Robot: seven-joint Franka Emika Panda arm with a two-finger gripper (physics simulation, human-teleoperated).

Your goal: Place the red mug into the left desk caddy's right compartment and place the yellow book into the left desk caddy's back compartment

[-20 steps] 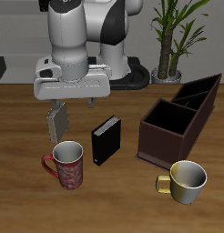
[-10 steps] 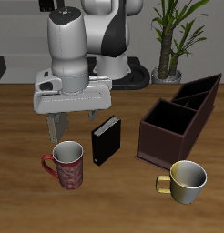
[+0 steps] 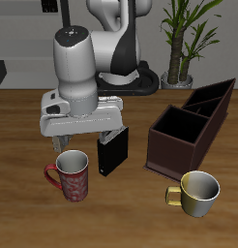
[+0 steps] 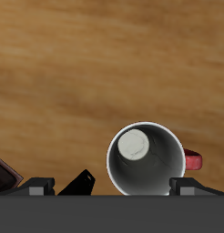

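The red mug [image 3: 72, 176] stands upright near the table's front edge, its handle pointing away from the black book. My gripper [image 3: 84, 138] hangs open and empty just above and behind it. In the wrist view the mug's pale inside [image 4: 147, 161] lies close below, with the fingertips [image 4: 36, 186] spread wide at either side. The left desk caddy [image 3: 189, 131], dark brown with partitions, stands apart, past the black book. Its large square right compartment [image 3: 177, 129] is empty. A greyish-tan piece [image 3: 60, 139] under the hand may be the yellow book, mostly hidden.
A black book [image 3: 110, 153] stands upright between the red mug and the caddy, and shows in the wrist view [image 4: 77, 184]. A yellow-and-white mug with a golden handle [image 3: 197, 192] stands in front of the caddy. A potted plant [image 3: 179, 39] stands at the back.
My arm has leaned forward and the hand has come down toward the red mug, covering more of the greyish-tan piece. The mugs, the books and the caddy have not moved.
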